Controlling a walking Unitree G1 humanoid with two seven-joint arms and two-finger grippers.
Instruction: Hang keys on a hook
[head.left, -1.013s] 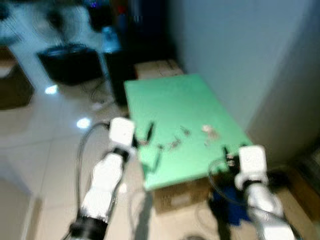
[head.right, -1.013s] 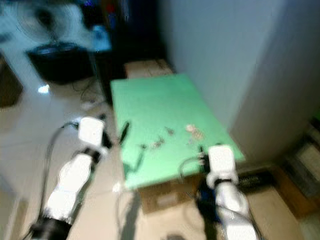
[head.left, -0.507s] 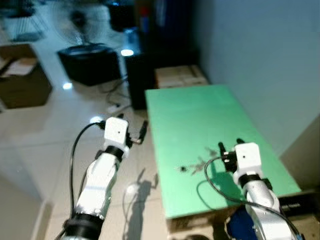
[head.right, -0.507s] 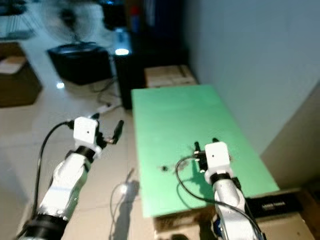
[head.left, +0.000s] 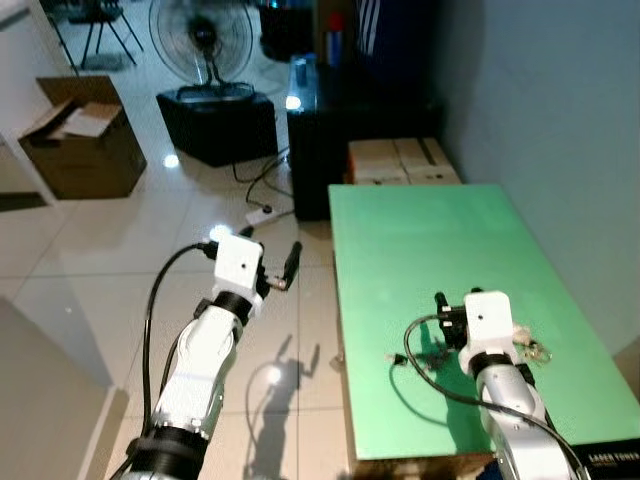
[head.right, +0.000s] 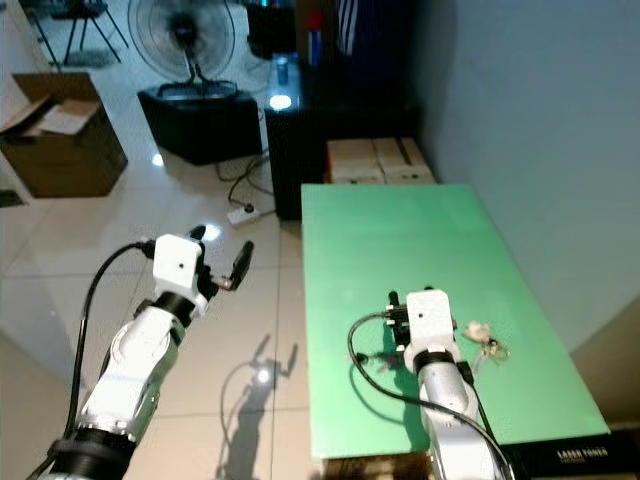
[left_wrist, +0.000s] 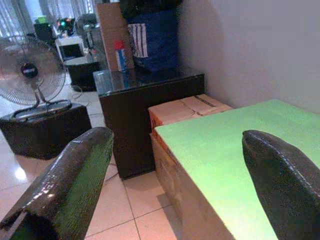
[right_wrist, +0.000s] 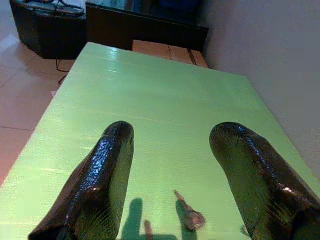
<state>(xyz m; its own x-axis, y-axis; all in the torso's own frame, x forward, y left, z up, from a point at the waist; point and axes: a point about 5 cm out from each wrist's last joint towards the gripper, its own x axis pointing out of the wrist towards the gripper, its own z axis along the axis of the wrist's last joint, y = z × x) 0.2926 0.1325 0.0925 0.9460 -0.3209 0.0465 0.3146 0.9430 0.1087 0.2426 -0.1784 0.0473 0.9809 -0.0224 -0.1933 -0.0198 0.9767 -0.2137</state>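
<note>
Since the earlier frames, your head camera has swung and sharpened, so the whole scene sits differently: the green tabletop (head.left: 440, 300) now runs along the right, with pale floor tiles on the left. Your right gripper (head.right: 402, 302) hovers over the tabletop's near half, its two black fingers (right_wrist: 100, 180) spread apart and empty. Your left gripper (head.left: 285, 265) hangs out over the floor tiles, beside the table's left edge, fingers also spread and holding nothing.

The keys (head.right: 480, 338) lie on the tabletop just to the right of your right wrist, near the wall-side edge, a small pale bunch with thin metal pieces. A small dark bit (right_wrist: 190, 216) lies on the green surface between the right fingers; you cannot tell whether it belongs to the keys.

No hook can be made out in these pictures. A black cable (head.left: 415, 355) loops from your right wrist across the table.

Your likely risks: the keys sit beside and behind the gripper, so a straight descent would close on bare table. A sideways sweep could nudge them toward the wall-side edge. The loose cable may drag across them.
</note>
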